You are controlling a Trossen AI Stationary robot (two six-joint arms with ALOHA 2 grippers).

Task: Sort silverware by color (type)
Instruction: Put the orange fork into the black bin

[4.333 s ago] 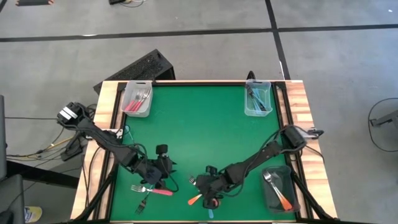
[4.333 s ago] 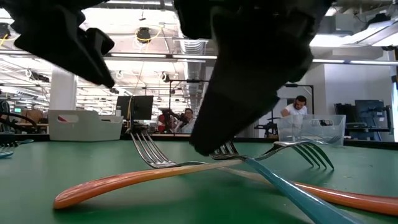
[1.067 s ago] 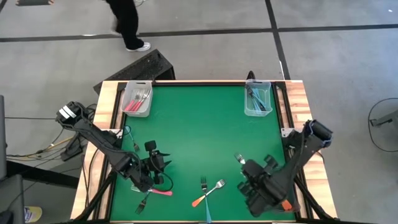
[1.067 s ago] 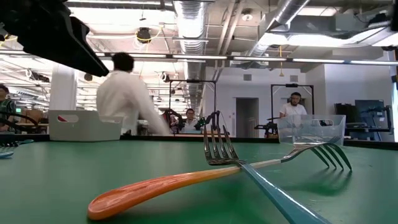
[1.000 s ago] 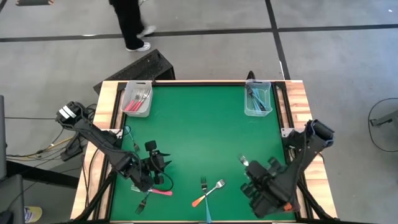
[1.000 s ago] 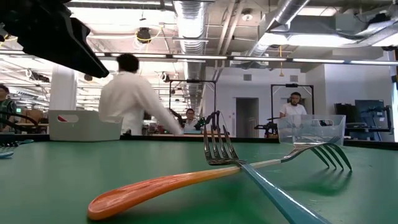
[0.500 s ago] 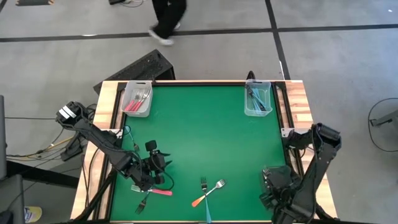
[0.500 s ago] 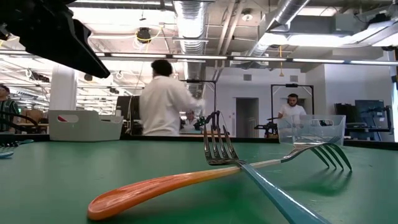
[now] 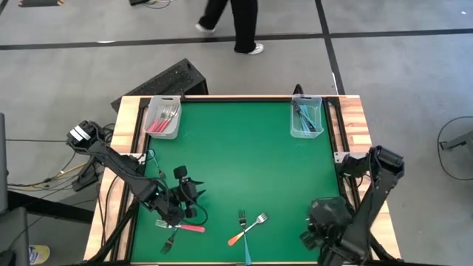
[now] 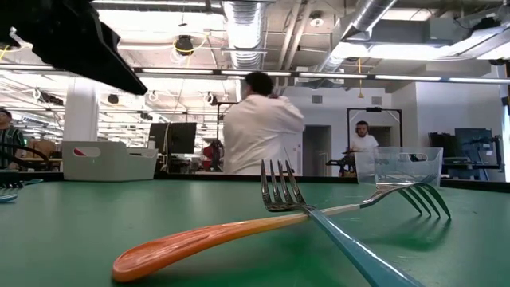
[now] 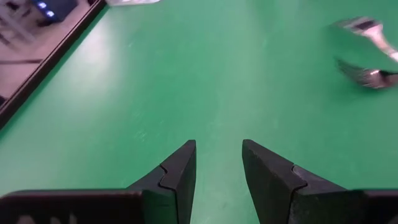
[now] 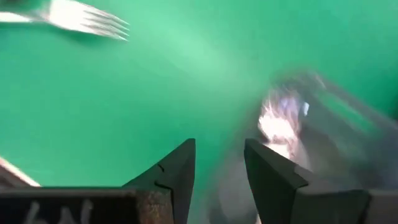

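Observation:
An orange-handled fork (image 9: 238,236) and a blue-handled fork (image 9: 244,240) lie crossed near the table's near edge; in the low view the orange fork (image 10: 199,239) rests under the blue fork (image 10: 351,251). A pink-handled fork (image 9: 189,228) and a dark fork (image 9: 168,241) lie flat at the near left. My left gripper (image 9: 188,201) (image 11: 217,146) hovers open just beyond the pink fork, with bare green table between its fingers. My right gripper (image 9: 319,233) (image 12: 219,146) is open over the near right corner, with nothing between its fingers.
A clear bin (image 9: 162,117) with pink forks stands at the far left corner, and another clear bin (image 9: 307,118) with blue forks at the far right. A blurred clear bin (image 12: 298,118) shows under my right gripper. A person (image 10: 259,127) walks behind the table. The green middle is bare.
My right arm has swung from beside the crossed forks toward the near right corner, carrying an orange-handled fork; that fork no longer shows. The left arm and the crossed forks have shifted a little. A person has walked past the far side, from left to right.

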